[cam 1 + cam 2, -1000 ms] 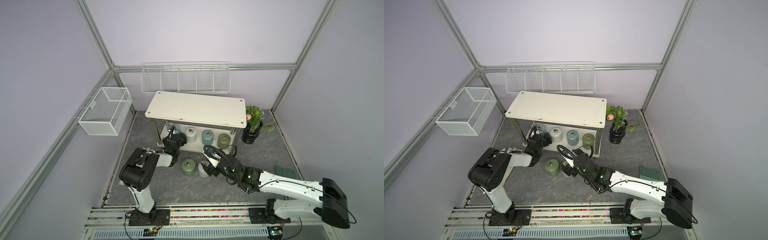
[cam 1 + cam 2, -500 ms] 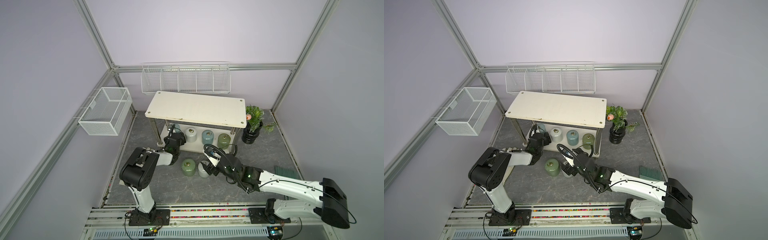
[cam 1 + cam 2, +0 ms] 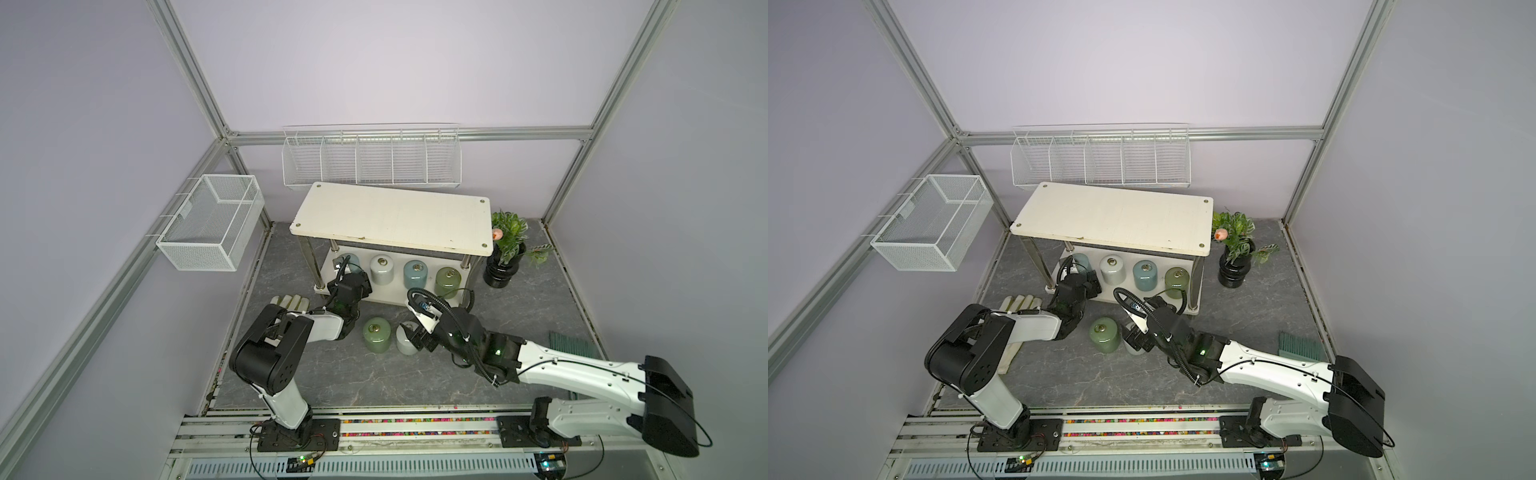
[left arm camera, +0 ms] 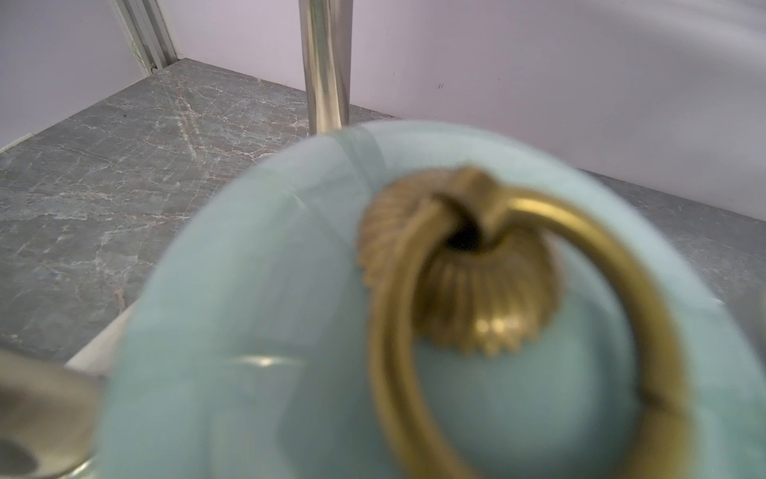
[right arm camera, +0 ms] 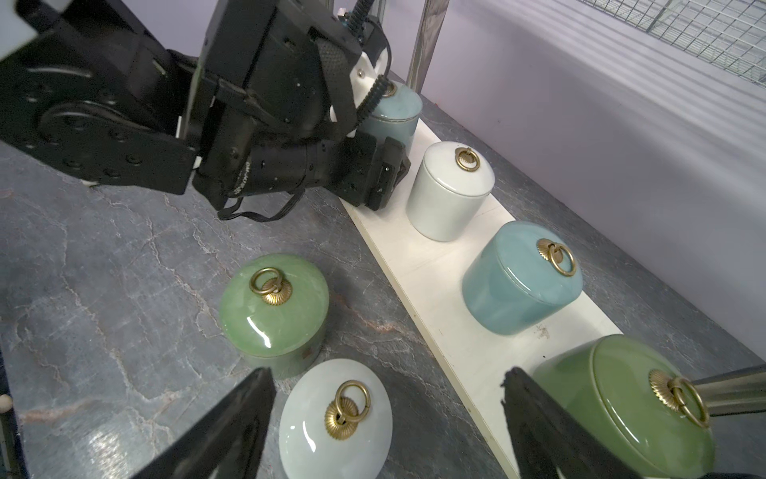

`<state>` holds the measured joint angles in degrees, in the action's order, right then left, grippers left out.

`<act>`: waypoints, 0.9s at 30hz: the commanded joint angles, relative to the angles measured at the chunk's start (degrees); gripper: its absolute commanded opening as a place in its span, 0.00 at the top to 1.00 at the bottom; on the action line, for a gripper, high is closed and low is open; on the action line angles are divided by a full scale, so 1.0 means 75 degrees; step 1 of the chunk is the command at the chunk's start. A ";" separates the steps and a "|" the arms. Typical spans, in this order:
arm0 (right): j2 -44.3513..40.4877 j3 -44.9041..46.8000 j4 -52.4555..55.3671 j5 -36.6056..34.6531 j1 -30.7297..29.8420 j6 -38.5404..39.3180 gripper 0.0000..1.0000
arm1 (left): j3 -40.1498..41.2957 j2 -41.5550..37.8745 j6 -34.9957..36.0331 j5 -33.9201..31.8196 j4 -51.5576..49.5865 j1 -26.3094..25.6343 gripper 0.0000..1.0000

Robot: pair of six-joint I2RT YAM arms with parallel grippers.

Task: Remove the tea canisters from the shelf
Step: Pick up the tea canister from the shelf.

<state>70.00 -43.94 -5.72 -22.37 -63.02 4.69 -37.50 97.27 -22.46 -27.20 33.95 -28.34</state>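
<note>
The shelf (image 3: 390, 216) (image 3: 1113, 216) holds four tea canisters on its lower board (image 5: 435, 269): blue-grey (image 3: 351, 262), white (image 3: 381, 269), blue-grey (image 3: 415, 272) and green (image 3: 448, 280). My left gripper (image 3: 351, 275) (image 3: 1081, 276) reaches in at the leftmost blue-grey canister (image 4: 290, 331), whose lid fills the left wrist view. Its jaws are hidden. A green canister (image 3: 376, 334) (image 5: 273, 307) and a white one (image 3: 405, 340) (image 5: 335, 414) stand on the floor. My right gripper (image 3: 417, 338) (image 5: 385, 373) hangs open over the white one, touching nothing.
A black vase with a plant (image 3: 503, 270) stands right of the shelf. White wire baskets hang on the left wall (image 3: 212, 222) and the back wall (image 3: 372, 160). A pale folded thing (image 3: 289, 301) lies by the left arm. A chrome post (image 4: 325, 62) stands behind the canister.
The left gripper has drawn slightly back at the leftmost canister. The right arm has barely moved.
</note>
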 commanded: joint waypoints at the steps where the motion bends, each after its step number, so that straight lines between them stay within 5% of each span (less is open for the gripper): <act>1: -0.0082 0.0049 -0.0311 0.0113 0.0040 0.0008 0.11 | 0.0362 -0.0044 -0.0417 0.0018 -0.0568 -0.0149 0.20; 27: -0.0624 0.0575 -0.0686 0.0041 0.0052 0.0034 0.11 | 0.0454 -0.1415 0.0483 -0.0198 -0.0828 -0.0306 0.21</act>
<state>66.74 -40.49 -9.08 -22.22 -62.98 4.71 -32.99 87.74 -19.66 -27.79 24.08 -30.20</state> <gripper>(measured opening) 0.889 0.827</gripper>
